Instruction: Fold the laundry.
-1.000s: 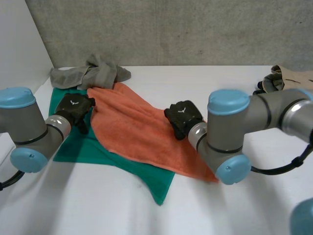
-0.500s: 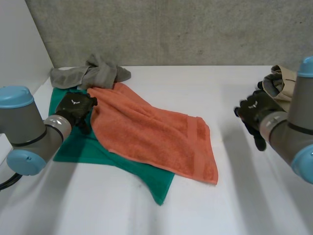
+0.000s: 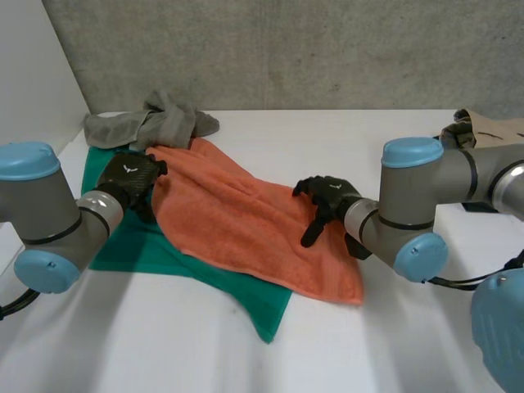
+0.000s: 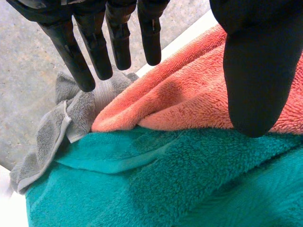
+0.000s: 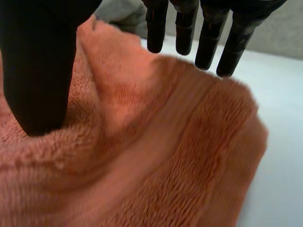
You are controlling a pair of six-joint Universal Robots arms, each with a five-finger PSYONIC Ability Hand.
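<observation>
- My right hand was off by the clothes pile at the table's right half a second ago. It is now back over the far right corner of the orange towel.
- My left hand has stayed where it was, at the orange towel's left edge, above the green towel.
- None of the cloths has shifted.
- In the right wrist view my right hand is open. The fingers are straight and spread over the orange towel's hemmed edge, and the thumb tip is down on the towel. It grips nothing.
- In the left wrist view my left hand is open too. The straight fingers point toward the grey cloth and the thumb is apart from them, over the orange towel. It holds nothing.
- The orange towel lies slantwise across the green towel. One green corner pokes out toward the front.
- The grey cloth is bunched at the far left, touching both towels.
- The white table is bare in front of the towels, behind them up to the grey wall, and between the orange towel and the pile.
- Count: one orange towel, one green towel, one grey cloth and two hands. I cannot tell how many items are in the pile.
</observation>
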